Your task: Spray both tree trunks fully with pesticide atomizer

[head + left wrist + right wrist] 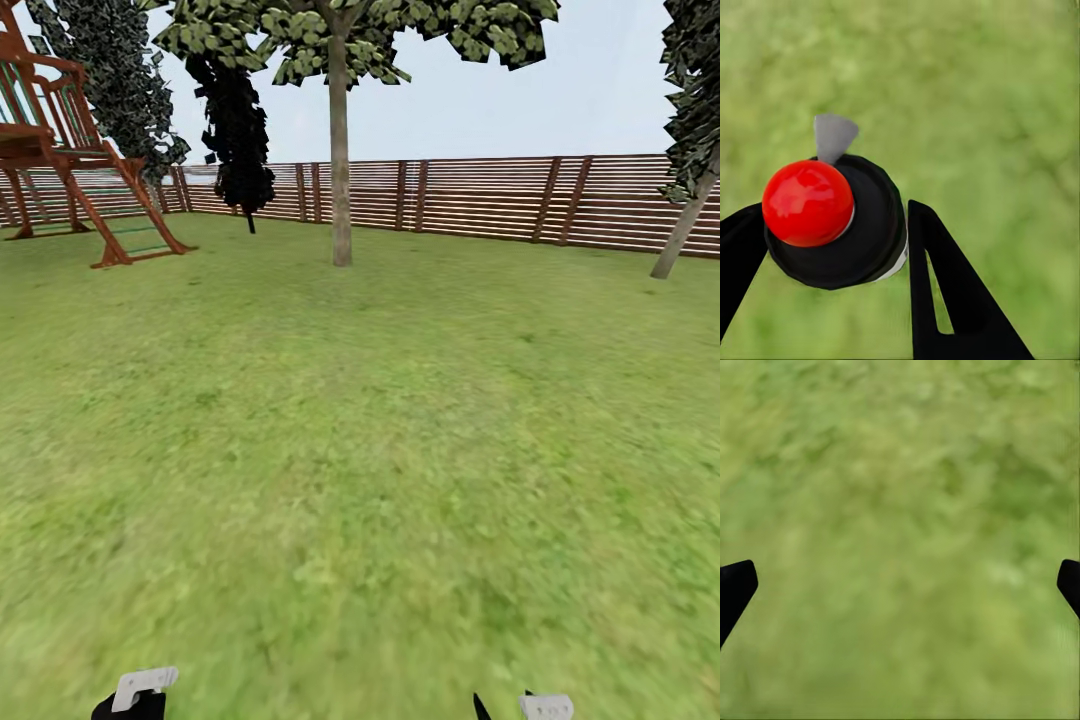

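Left end effector (832, 247) clenched on the pesticide atomizer (840, 225), black fingers (952, 300) pressing either side of the dark round body, red top (808, 203) facing the wrist camera, grey nozzle tab (834, 136) jutting beyond it. Held over bare lawn (1005, 112), nothing else close by. Right end effector (900, 585) released, fingertips (735, 585) spread wide apart over grass, carrying nothing.

Seen from the head, both end effectors low at the front edge: left (140, 692), right (535, 706). Well ahead of them, across a long stretch of open garden (360, 450), the nearer tree (340, 60) with its pale trunk (341, 170) upright before the slatted fence (480, 200). Far ahead and off to the right-hand side, a leaning trunk (685, 225) of a second tree, cut by the frame edge. Ahead to the left, a wooden play frame (70, 140) and a near-black narrow tree (238, 130).

Risks from here, as judgement: grip sits on a rounded body, so possible slip or rotation during the drive, leaving the nozzle aimed away from bark. Spraying from this range likely wasted on grass. No pesticide specks visible on either trunk, so coverage apparently not begun. Approaching too close risks bumping the trunk; mistaking the dark tree for a target also possible.
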`<state>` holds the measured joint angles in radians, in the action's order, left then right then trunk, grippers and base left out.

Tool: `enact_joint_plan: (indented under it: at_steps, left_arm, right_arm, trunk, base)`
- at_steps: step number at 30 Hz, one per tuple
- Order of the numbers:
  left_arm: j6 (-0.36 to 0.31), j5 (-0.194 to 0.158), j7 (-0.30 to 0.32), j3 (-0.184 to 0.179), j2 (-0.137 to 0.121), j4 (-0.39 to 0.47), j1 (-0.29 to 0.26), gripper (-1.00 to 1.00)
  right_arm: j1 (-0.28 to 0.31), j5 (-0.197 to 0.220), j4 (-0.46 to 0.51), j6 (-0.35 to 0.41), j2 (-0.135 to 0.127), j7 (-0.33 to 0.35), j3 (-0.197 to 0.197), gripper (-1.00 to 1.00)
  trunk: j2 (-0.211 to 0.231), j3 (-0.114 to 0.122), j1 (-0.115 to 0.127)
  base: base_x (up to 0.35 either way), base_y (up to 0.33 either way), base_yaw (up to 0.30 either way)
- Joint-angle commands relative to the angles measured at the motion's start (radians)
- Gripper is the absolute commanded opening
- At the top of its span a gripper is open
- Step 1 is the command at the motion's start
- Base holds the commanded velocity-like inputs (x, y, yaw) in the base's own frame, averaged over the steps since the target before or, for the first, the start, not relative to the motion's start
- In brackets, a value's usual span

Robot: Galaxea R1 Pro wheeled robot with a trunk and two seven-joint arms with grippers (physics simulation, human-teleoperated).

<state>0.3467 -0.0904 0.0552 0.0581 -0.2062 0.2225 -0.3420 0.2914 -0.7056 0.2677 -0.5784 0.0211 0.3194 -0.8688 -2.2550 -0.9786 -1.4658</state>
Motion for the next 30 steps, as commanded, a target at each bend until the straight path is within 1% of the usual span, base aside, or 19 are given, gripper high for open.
enact_joint_plan:
  at_steps: [1,15,21,27,30]
  left_arm:
    - [0.0,0.0,0.0,0.0,0.0,0.0,0.0,-1.0]
    - [0.0,0.0,0.0,0.0,0.001,0.0,0.0,-1.0]
    - [0.0,0.0,0.0,0.0,0.0,0.0,0.0,-1.0]
    - [0.0,0.0,0.0,0.0,0.0,0.0,0.0,-1.0]
    - [0.0,0.0,0.0,0.0,0.001,0.0,0.0,-1.0]
  right_arm:
    - [0.0,-0.001,0.0,0.0,0.0,0.0,0.0,1.0]
    - [0.0,-0.002,0.002,-0.001,0.0,-0.001,0.002,1.0]
    - [0.0,-0.002,0.001,-0.001,0.0,-0.003,0.001,1.0]
    - [0.0,-0.002,0.002,-0.001,0.0,-0.003,0.001,1.0]
    - [0.0,-0.002,0.001,-0.001,0.0,-0.003,0.001,1.0]
  trunk:
    - [0.0,0.0,0.0]
    - [0.0,0.0,0.0]
    - [0.0,0.0,0.0]
    - [0.0,0.0,0.0]
    - [0.0,0.0,0.0]
  base:
    - [0.338,0.0,0.0]
    - [0.338,0.0,0.012]
    - [0.305,0.0,0.246]
    - [0.042,0.0,0.274]
    - [0.229,0.0,0.217]
